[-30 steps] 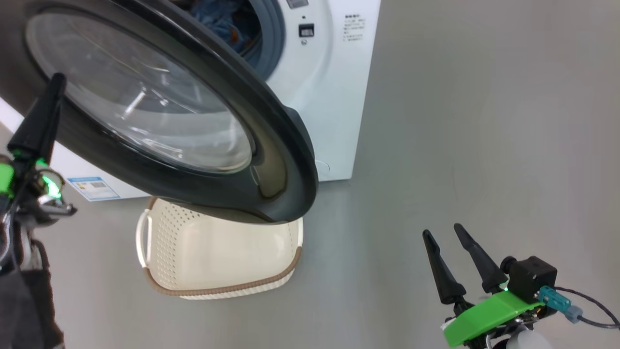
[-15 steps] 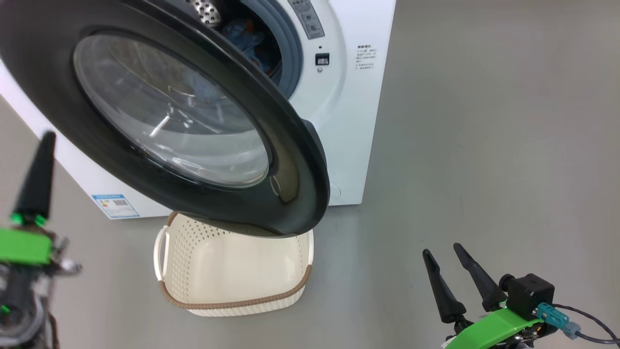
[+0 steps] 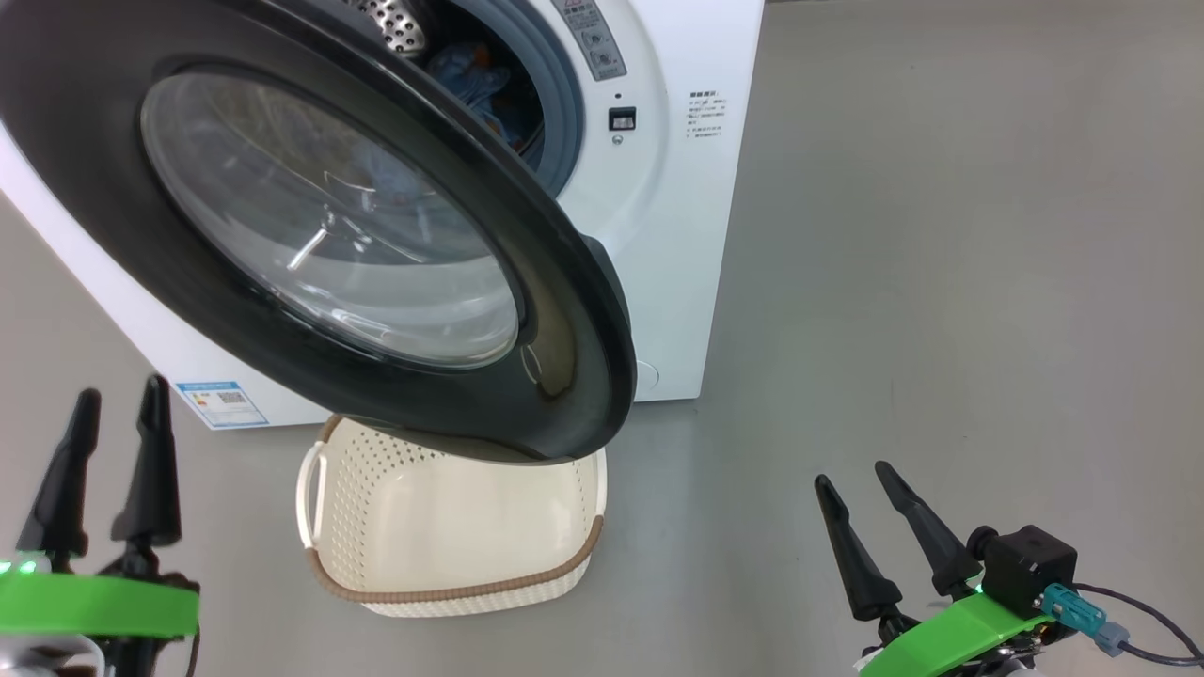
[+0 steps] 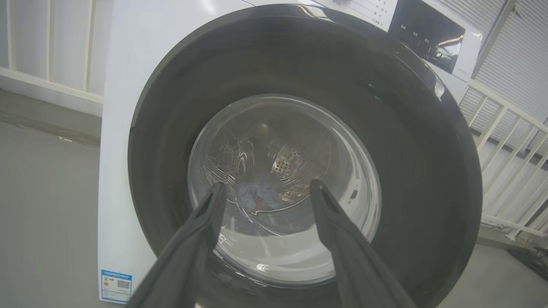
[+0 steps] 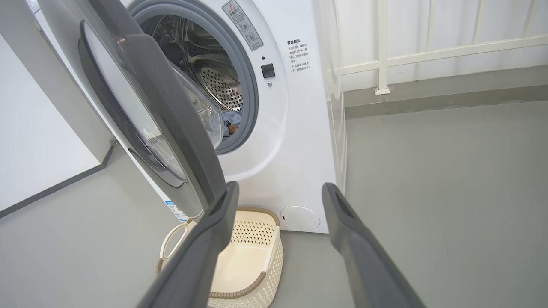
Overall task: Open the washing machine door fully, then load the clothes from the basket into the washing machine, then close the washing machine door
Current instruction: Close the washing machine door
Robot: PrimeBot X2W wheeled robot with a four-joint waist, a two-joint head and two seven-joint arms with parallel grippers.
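The washing machine door (image 3: 564, 310), black with a bulging glass window, stands part-way open over the basket. Behind it is the white washing machine (image 3: 677, 235), and light-blue clothes (image 3: 475, 80) lie in its steel drum. The cream basket (image 3: 451, 592) sits on the floor below the door with nothing in it. My left gripper (image 3: 121, 388) is open at the lower left, apart from the door. In the left wrist view its fingers (image 4: 267, 185) frame the door (image 4: 428, 171), and the clothes (image 4: 257, 196) show through the glass. My right gripper (image 3: 853, 475) hangs open over bare floor. The right wrist view has the right gripper (image 5: 281, 187), the door (image 5: 171, 115) edge-on and the basket (image 5: 276, 261).
A blue label sticker (image 3: 221, 402) marks the machine's lower front. White railing (image 5: 385, 55) runs behind and to the right of the machine. A white wall (image 5: 38, 162) stands to its left. Grey floor (image 3: 941, 282) stretches to the right.
My left gripper has opened and dropped from beside the door's left edge to the lower left. The head camera has shifted, so the machine sits lower in view. The right gripper stays open.
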